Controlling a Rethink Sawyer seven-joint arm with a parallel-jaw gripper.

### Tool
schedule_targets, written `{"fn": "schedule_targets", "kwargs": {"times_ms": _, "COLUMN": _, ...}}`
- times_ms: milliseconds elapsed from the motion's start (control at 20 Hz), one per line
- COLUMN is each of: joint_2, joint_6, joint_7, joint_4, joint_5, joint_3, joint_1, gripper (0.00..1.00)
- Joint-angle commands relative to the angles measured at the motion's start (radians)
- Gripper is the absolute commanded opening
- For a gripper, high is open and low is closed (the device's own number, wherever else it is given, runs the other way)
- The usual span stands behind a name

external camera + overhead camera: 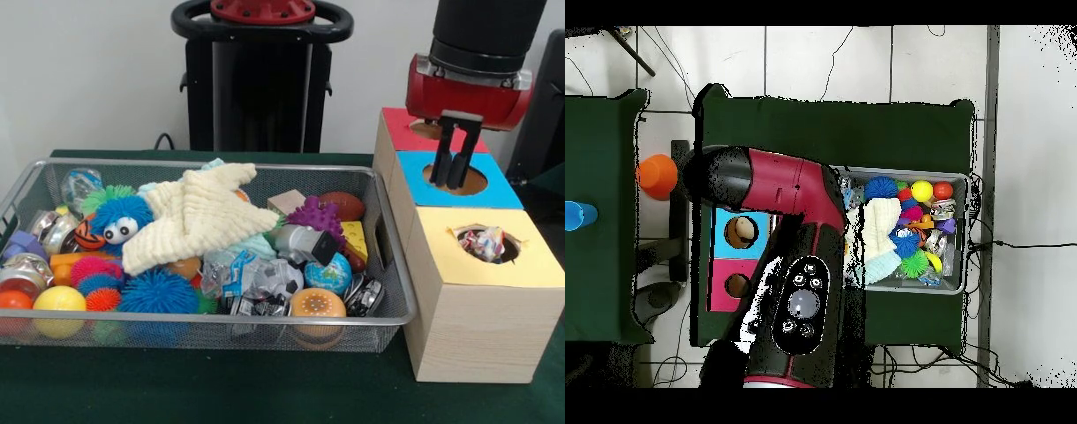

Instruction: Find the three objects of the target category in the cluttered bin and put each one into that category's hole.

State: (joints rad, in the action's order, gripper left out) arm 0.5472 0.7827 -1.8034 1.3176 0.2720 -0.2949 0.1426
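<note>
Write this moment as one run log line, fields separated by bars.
gripper: above yellow-topped box, empty | confetti piece: in yellow-topped box's hole | bin: cluttered

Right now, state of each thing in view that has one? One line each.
gripper: empty, over the yellow-topped box, fingers near together.
yellow-topped box's hole: confetti-patterned piece sticking out of it.
red-topped box's hole: in plain view from overhead.
bin: full of clutter.
cream cloth: spread across the top of the pile.

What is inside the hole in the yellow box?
A crinkled confetti-coloured piece sits in the hole of the yellow-topped box, poking up at the rim. Anything deeper inside is hidden.
</note>
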Motion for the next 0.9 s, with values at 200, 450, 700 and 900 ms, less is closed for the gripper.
{"fn": "schedule_targets", "kwargs": {"times_ms": 200, "joint_2": -0.060, "joint_6": -0.024, "joint_7": -0.091, "joint_4": 0.059, "joint_5": -0.041, "joint_3": 0.112, "joint_1": 0.004, "gripper": 0.00}}
{"fn": "schedule_targets", "kwargs": {"times_ms": 450, "joint_2": -0.073, "joint_6": -0.039, "joint_7": -0.105, "joint_4": 0.051, "joint_5": -0.038, "joint_3": 0.113, "joint_1": 0.010, "gripper": 0.00}}
{"fn": "schedule_targets", "kwargs": {"times_ms": 700, "joint_2": -0.091, "joint_6": -0.057, "joint_7": -0.117, "joint_4": 0.042, "joint_5": -0.036, "joint_3": 0.112, "joint_1": 0.015, "gripper": 0.00}}
{"fn": "schedule_targets", "kwargs": {"times_ms": 900, "joint_2": -0.100, "joint_6": -0.072, "joint_7": -0.121, "joint_4": 0.040, "joint_5": -0.036, "joint_3": 0.110, "joint_1": 0.018, "gripper": 0.00}}
